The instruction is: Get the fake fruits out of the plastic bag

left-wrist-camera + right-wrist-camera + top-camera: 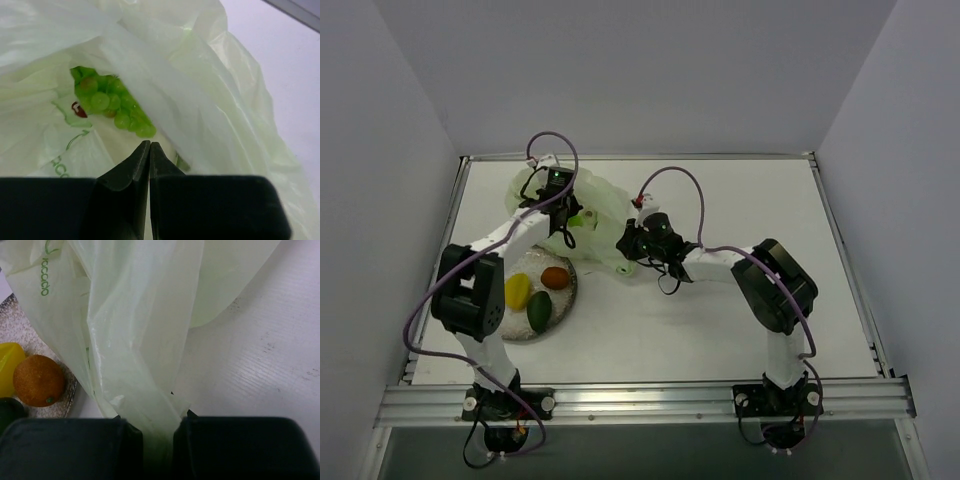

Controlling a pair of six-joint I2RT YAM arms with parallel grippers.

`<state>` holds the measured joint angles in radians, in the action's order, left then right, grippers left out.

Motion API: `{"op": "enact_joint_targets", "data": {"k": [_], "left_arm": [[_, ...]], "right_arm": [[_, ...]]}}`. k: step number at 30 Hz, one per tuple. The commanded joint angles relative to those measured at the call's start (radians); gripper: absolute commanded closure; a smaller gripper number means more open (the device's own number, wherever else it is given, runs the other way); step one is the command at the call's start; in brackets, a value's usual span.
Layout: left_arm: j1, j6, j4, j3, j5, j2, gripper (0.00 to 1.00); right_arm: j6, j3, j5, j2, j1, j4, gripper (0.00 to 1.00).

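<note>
The pale green plastic bag [600, 205] lies at the back of the table; it fills the left wrist view [210, 90] and shows in the right wrist view [135, 325]. Through its opening I see a light green grape bunch [112, 102] and a bit of dark red print [78, 109] inside. My left gripper [150, 145] is shut and empty just in front of the grapes, over the bag [560, 215]. My right gripper [155, 420] is shut on a bunched strip of the bag's film, at the bag's near right edge [630, 245]. Orange [554, 276], yellow [517, 290] and dark green [539, 311] fruits lie on the plate.
The grey speckled plate [563, 298] sits left of centre, just in front of the bag, close to the left arm. In the right wrist view the orange fruit [39, 380] and yellow fruit [9, 367] lie left of the held film. White walls enclose the table.
</note>
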<state>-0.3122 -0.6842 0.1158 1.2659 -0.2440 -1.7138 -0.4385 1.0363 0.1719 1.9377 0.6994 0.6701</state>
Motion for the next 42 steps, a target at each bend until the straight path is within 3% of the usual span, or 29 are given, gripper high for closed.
{"op": "enact_joint_targets", "data": {"k": [1,9,11,12,16,23,35,42], "left_arm": [[0.015,0.049,0.031,0.111,0.005,-0.079,0.98],[0.053,0.109,0.055,0.223,-0.055,-0.202,0.95],[0.067,0.120,0.018,0.233,-0.058,-0.233,0.82],[0.079,0.133,0.006,0.233,-0.055,-0.239,0.68],[0.105,0.161,-0.011,0.282,-0.074,-0.296,0.44],[0.133,0.233,-0.053,0.366,-0.028,-0.371,0.27],[0.160,0.249,-0.119,0.530,0.072,-0.536,0.24],[0.167,0.245,-0.133,0.601,0.106,-0.604,0.35]], "right_arm": [[0.021,-0.001,-0.011,-0.069,-0.001,0.037,1.00],[-0.003,0.056,0.018,-0.045,-0.005,0.039,1.00],[-0.009,0.074,0.023,-0.039,-0.003,0.039,1.00],[-0.012,0.079,0.026,-0.033,-0.003,0.042,1.00],[-0.017,0.094,0.034,-0.017,-0.003,0.042,1.00],[-0.020,0.130,0.044,0.024,-0.001,0.042,1.00],[-0.022,0.185,0.069,0.118,-0.003,0.049,1.00],[-0.025,0.214,0.081,0.171,-0.005,0.045,1.00]]}}
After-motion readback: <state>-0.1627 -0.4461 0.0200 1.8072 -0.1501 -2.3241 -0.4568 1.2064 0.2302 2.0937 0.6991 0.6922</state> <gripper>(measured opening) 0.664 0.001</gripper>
